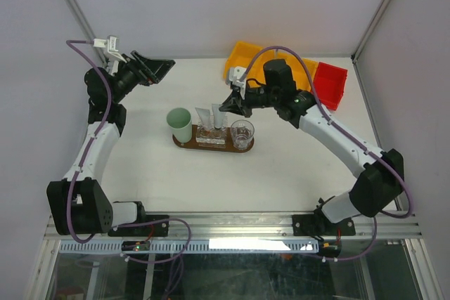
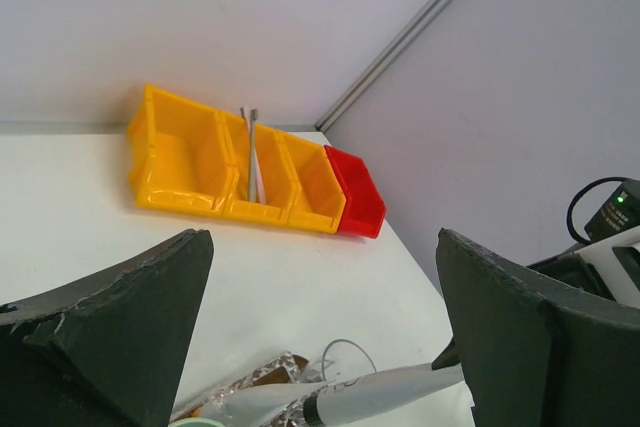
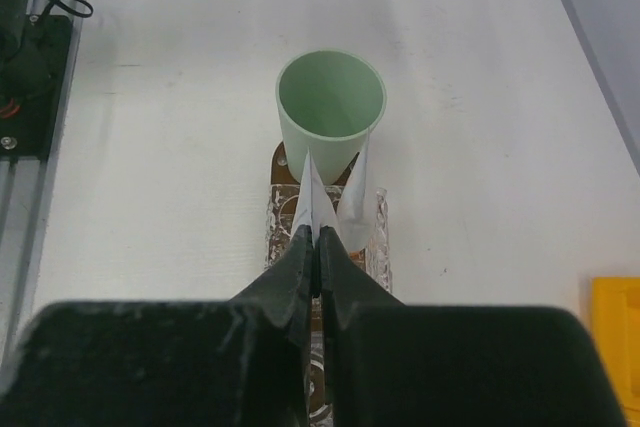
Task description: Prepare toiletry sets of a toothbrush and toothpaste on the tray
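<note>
Two-tube stage, looks like: pinching one white tube tight in the right gripper over the middle of the tray, with left gripper fingers spread wide well off the tray, next probably letting go and fetching toothbrushes from beyond the tray.

Bright, even, diffuse light throughout; white table near blown out mid-frame in the top view, shadows faint and soft; glaring light strip along its bottom edge; left wrist view: left gripper dark and soft at lower corners, yellow bin sharp upper left; right wrist view: right gripper black, detail lost across the bottom, white tube in focus.
</note>
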Controlling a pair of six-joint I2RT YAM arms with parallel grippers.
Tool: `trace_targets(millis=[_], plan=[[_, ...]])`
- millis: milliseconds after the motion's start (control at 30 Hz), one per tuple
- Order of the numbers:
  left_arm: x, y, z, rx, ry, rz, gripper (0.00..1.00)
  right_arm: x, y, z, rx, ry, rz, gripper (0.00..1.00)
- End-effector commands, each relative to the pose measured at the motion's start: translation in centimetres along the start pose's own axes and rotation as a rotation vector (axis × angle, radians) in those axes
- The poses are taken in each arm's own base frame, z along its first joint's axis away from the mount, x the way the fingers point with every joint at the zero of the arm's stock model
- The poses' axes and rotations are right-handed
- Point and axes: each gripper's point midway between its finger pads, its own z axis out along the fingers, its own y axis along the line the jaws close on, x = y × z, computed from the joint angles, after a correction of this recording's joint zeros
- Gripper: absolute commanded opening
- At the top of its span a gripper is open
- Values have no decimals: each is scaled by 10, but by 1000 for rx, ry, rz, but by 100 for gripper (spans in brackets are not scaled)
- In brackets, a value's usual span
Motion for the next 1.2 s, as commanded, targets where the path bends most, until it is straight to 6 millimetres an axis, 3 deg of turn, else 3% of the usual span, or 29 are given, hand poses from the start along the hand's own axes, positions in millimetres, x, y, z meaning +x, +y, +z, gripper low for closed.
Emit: trace_targets(millis=[0,1167], plan=[[-21,-14,0,31,-43,68,99,-28,-19,2,47,-23,-165,0],[-20,-19,-1,69,-41,52,99,-2,-23,28,-32,-8,-203,0]])
